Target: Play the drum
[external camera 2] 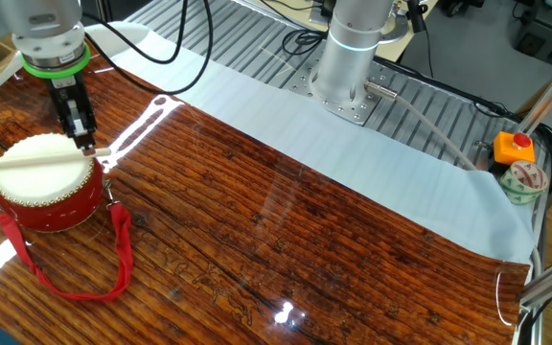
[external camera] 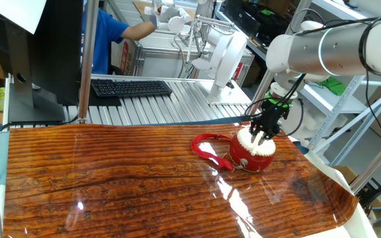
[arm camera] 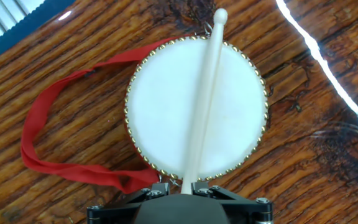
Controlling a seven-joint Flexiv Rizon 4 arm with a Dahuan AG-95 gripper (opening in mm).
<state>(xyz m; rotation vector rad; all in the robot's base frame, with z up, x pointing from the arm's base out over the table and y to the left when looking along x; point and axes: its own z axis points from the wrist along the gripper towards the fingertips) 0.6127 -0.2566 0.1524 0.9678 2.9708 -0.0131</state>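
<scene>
The small red drum point(external camera: 253, 153) with a cream-white head point(arm camera: 191, 106) stands on the wooden table; it also shows in the other fixed view point(external camera 2: 48, 187). Its red ribbon strap point(arm camera: 55, 124) trails to one side on the table point(external camera 2: 94, 273). My gripper point(arm camera: 180, 185) is just above the drum's near edge and is shut on a cream drumstick point(arm camera: 205, 93). The stick lies across the drum head, its round tip past the far rim. In the other fixed view the stick point(external camera 2: 36, 156) lies flat on the head under the gripper point(external camera 2: 86, 144).
The glossy wooden tabletop point(external camera: 111, 192) has a white sheet point(external camera 2: 353, 153) along one edge by the arm's base point(external camera 2: 348, 67). A keyboard point(external camera: 131, 87), a monitor and a person are behind the table. A red button box point(external camera 2: 513, 149) sits at a corner.
</scene>
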